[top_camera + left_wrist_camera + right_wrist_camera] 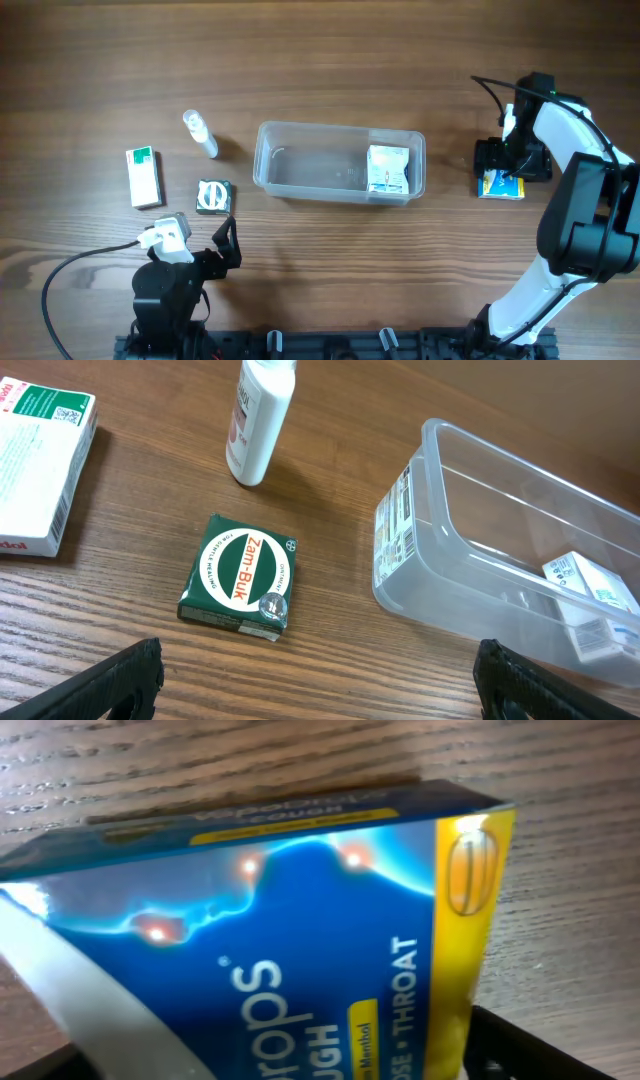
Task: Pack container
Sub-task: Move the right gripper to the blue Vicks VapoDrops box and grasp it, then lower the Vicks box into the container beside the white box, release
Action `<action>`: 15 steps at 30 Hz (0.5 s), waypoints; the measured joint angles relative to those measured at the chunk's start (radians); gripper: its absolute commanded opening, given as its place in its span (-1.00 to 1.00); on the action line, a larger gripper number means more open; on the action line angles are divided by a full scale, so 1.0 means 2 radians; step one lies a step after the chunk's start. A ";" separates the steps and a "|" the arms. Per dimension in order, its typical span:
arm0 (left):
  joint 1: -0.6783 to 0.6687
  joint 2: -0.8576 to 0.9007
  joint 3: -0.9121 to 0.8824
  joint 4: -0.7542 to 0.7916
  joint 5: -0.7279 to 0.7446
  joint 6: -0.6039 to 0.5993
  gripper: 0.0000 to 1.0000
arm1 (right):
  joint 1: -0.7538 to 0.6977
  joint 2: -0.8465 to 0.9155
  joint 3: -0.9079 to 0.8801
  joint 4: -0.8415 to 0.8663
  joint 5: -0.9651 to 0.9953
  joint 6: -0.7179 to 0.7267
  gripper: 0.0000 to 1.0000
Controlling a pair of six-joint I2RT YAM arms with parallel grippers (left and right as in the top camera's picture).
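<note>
The table [330,60] is brown with streaky wood grain. The container [300,126] is clear and colourless, and the small carton [387,168] in it is white with pale teal print. The Zam-Buk box [238,578] is dark green with a white disc and red letters. The flat carton [40,465] is white with a green patch. The bottle [258,420] is white. The cough drops box [300,960] is glossy blue, edged yellow, with white lettering.

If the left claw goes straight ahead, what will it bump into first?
Probably the green Zam-Buk box. It lies just ahead of the open left claw, slightly left of its middle line. Depth is hard to judge, so the claw might slip past the box's right edge.
</note>
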 measured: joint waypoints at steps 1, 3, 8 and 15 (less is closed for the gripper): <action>0.000 0.000 0.000 0.000 0.000 0.000 1.00 | 0.000 0.000 0.000 0.000 0.000 0.006 0.54; 0.000 0.000 0.000 0.000 0.000 0.000 1.00 | 0.000 0.000 0.000 -0.004 -0.001 0.018 0.44; 0.000 0.000 0.000 0.000 0.000 0.000 1.00 | -0.001 -0.002 0.002 -0.026 -0.014 0.048 0.26; 0.000 0.000 0.000 0.000 0.000 0.000 0.99 | 0.022 -0.049 0.002 -0.070 -0.052 0.061 0.25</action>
